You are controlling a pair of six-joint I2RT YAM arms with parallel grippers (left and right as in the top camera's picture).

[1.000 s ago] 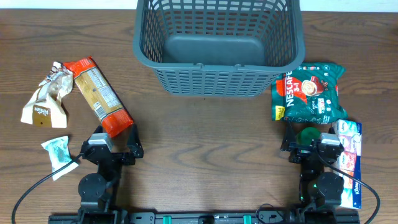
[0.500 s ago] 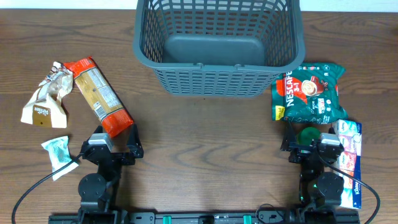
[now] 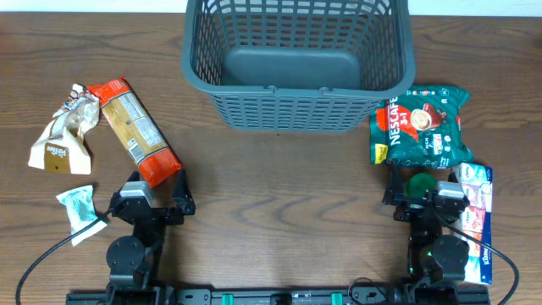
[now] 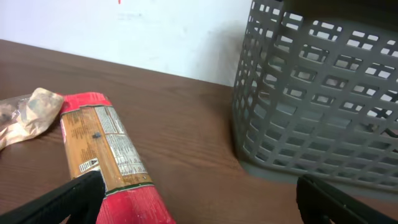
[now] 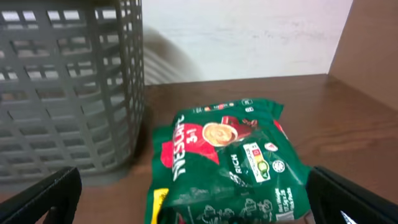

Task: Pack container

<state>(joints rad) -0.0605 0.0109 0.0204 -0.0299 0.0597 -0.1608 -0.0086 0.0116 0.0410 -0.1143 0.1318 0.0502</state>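
Note:
The dark grey lattice basket stands at the back middle of the table, with nothing inside it; it also shows in the left wrist view and the right wrist view. A red and tan packet lies just ahead of my left gripper, whose open fingers are well above the table. A green Nescafe bag lies ahead of my right gripper, which is open.
A beige crumpled bag and a small white sachet lie at the far left. A blue and white tissue pack lies at the right beside the right arm. Bare wood lies between the arms.

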